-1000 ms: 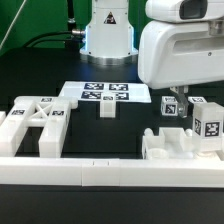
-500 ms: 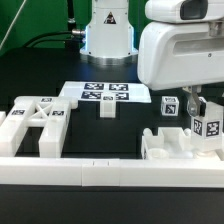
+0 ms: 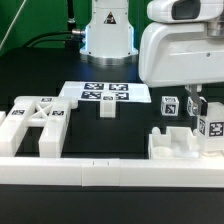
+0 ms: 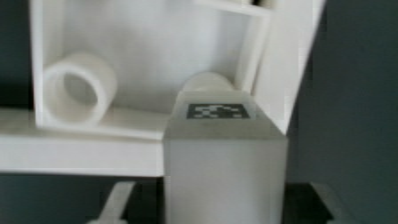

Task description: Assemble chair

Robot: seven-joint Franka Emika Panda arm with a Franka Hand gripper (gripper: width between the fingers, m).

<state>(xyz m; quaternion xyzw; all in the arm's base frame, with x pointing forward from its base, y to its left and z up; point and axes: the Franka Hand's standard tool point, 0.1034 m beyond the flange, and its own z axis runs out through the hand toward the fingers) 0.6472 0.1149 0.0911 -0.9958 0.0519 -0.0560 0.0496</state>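
Notched block [image 3: 178, 143] has slid toward the exterior view's right across the tabletop [image 3: 120, 140] with the arm; fingers [image 3: 194, 102] sit by its tagged post [image 4: 217, 150], I can't tell if they're clamped; X-braced frame [image 3: 35, 122] untouched, so joining's still ahead.

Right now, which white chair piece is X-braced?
The big frame at the exterior view's far left; the small cube and notched block lack crossed bars.

An X-braced white frame [image 3: 30, 122] lay flat on the counter [image 3: 120, 145] at the exterior view's left. One small tagged cube [image 3: 107, 108] sat near the middle and another cube [image 3: 169, 105] farther right. A notched block [image 3: 178, 143] sat at the right, just beside a tagged upright piece [image 3: 211, 126].
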